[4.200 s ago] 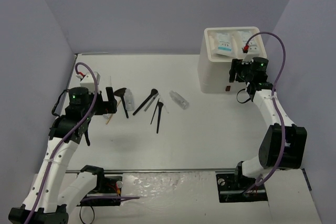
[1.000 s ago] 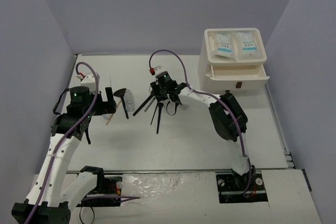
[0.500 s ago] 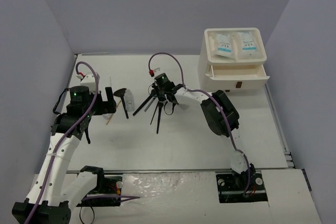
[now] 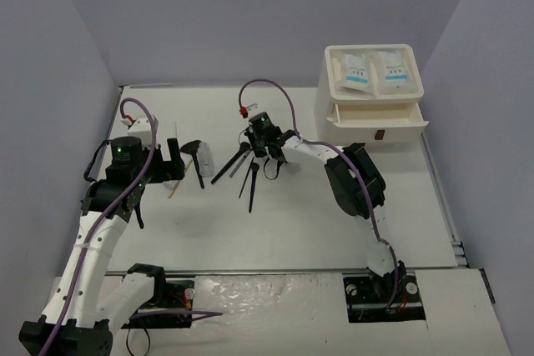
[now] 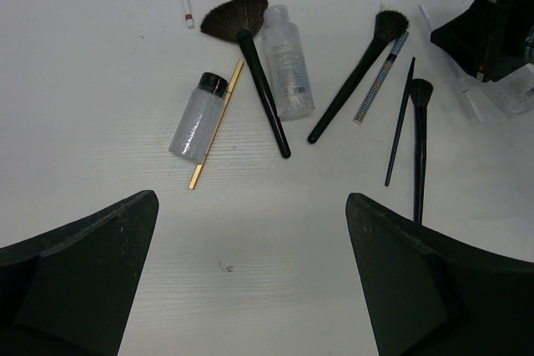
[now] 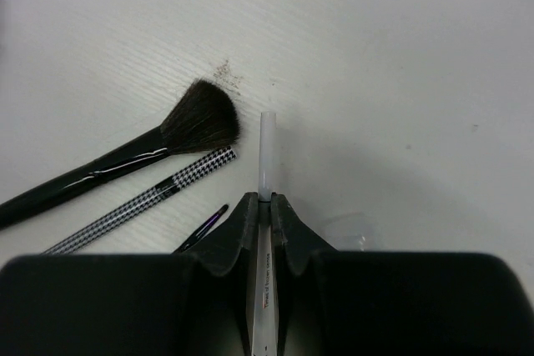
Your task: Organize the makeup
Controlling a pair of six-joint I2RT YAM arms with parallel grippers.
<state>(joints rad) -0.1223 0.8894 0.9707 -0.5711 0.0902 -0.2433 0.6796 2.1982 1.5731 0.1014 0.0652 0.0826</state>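
Clamps thin white tube (image 6: pixel 267 143) tight in right gripper (image 6: pixel 265 204) over table (image 6: pixel 392 56), tip beside round black brush (image 6: pixel 196 122) and checkered stick (image 6: pixel 158 198). Holds left gripper (image 5: pixel 250 273) wide open above fan brush (image 5: pixel 254 72), clear vial (image 5: pixel 197 116), clear bottle (image 5: pixel 287 60), gold stick (image 5: pixel 203 160).

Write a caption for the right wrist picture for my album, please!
Right gripper pinching a thin white stick beside a fluffy black brush and a checkered pencil.

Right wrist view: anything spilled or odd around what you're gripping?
Dark specks dot the table just past the round brush, possibly shed powder. The right gripper is shut on a thin white stick; nothing looks damaged.
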